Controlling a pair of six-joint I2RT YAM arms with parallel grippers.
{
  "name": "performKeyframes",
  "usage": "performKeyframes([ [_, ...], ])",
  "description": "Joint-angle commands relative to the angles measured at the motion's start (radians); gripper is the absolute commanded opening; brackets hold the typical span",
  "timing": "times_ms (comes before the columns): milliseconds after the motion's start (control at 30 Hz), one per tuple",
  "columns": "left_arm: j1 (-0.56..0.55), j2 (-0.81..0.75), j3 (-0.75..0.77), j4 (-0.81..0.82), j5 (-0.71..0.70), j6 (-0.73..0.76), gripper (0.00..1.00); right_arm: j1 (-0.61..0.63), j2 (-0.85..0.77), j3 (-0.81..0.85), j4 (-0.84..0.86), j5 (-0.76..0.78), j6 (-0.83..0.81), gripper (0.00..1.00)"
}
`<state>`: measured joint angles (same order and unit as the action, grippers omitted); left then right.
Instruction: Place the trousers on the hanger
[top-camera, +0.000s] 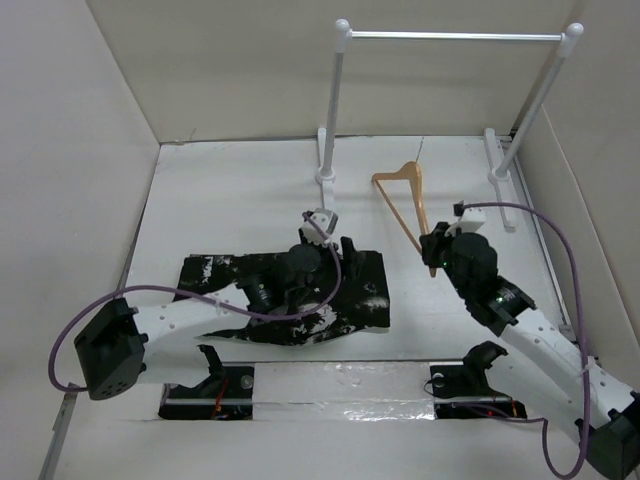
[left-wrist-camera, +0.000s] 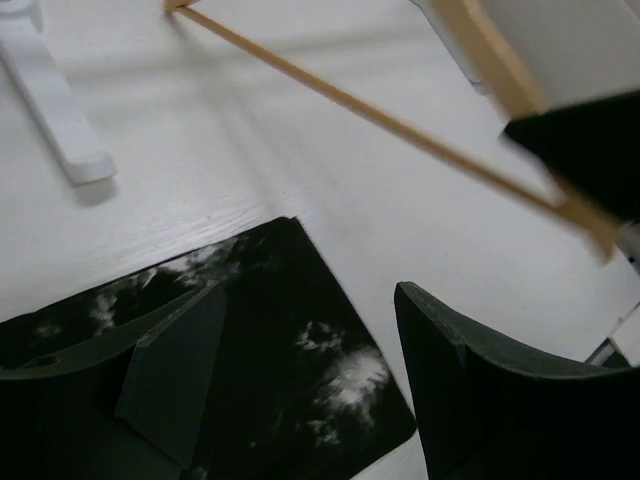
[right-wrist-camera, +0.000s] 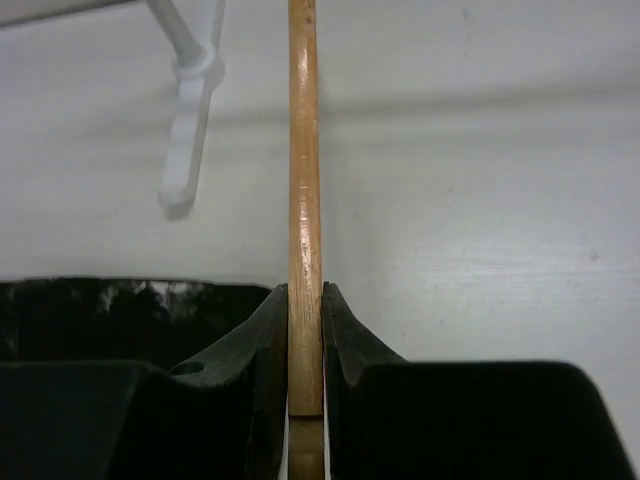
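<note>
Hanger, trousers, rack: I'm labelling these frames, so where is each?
hanger (top-camera: 422, 203), top view, on its thick wooden arm.
trousers (top-camera: 365, 275), top view, on the fabric's right end.
rack (top-camera: 455, 36), top view, on its top rail.

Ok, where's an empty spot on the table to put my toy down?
Bare table lies beyond the trousers, left of the rack. Another patch sits between the trousers and the right gripper. It's crowded near the rack, where that gripper clamps the hanger.
</note>
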<state>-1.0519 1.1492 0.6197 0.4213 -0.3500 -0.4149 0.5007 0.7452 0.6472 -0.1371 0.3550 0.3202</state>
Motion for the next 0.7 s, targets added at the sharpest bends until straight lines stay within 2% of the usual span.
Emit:
performKeyframes([
  [0, 0.003, 0.079, 0.185, -0.034, 0.068, -0.027, 0.66, 0.097, -0.018, -0.072, -0.024, 0.12, 0.114, 0.0],
  [133, 0.003, 0.229, 0.405, -0.068, 0.075, -0.03, 0.7, 0.199, -0.015, -0.121, -0.05, 0.167, 0.18, 0.0],
  [300, 0.003, 0.484, 0.656, -0.225, 0.063, -0.035, 0.75, 0.317, 0.008, -0.173, -0.053, 0.236, 0.247, 0.0],
  [333, 0.003, 0.521, 0.742, -0.249, 0.059, -0.036, 0.75, 0.326, 0.013, -0.179, -0.058, 0.246, 0.253, 0.0],
  [433, 0.003, 0.636, 0.869, -0.326, 0.019, -0.036, 0.76, 0.34, 0.023, -0.19, -0.045, 0.268, 0.258, 0.0],
  [500, 0.003, 0.691, 0.905, -0.335, 0.008, -0.033, 0.76, 0.349, 0.022, -0.185, -0.061, 0.263, 0.263, 0.0],
  [567, 0.003, 0.733, 0.99, -0.39, -0.068, -0.042, 0.76, 0.349, 0.016, -0.196, -0.056, 0.275, 0.254, 0.0],
  [667, 0.003, 0.779, 1.02, -0.418, -0.132, -0.027, 0.75, 0.349, -0.001, -0.196, -0.07, 0.265, 0.252, 0.0],
])
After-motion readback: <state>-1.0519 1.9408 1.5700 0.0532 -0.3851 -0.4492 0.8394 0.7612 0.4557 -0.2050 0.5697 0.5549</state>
